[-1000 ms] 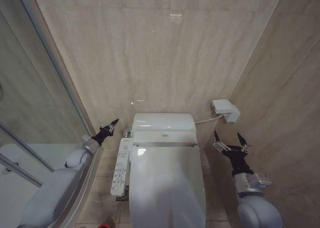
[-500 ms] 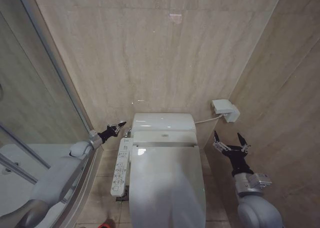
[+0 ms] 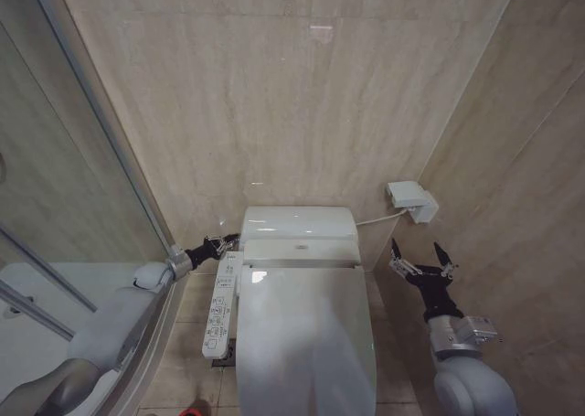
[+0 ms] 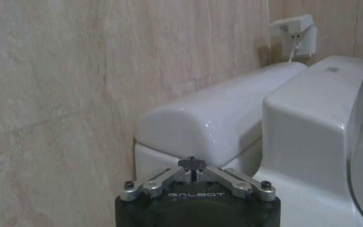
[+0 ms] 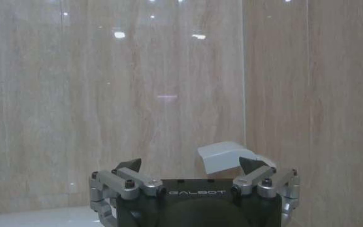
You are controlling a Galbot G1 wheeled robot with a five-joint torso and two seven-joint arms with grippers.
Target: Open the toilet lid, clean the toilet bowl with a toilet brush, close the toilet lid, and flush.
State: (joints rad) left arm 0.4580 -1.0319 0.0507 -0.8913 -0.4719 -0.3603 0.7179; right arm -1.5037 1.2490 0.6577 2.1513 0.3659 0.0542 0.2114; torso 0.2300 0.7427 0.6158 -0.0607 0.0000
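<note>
Your pinched-together left gripper (image 3: 222, 242) nears the far left of the closed toilet lid (image 3: 306, 334), glossy, stiff, likely slippery; right gripper (image 3: 421, 257) waits spread.

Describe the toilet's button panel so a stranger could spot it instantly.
Start at the white toilet against the marble wall, its toilet lid closed. Along the side nearest the glass shower screen runs the button panel, a long narrow white strip. Unlike its smooth neighbours, it carries rows of small buttons.

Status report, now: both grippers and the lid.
Left gripper shut, beside the tank. Right gripper open, idle by the wall. Toilet lid closed. Nothing in the way.
</note>
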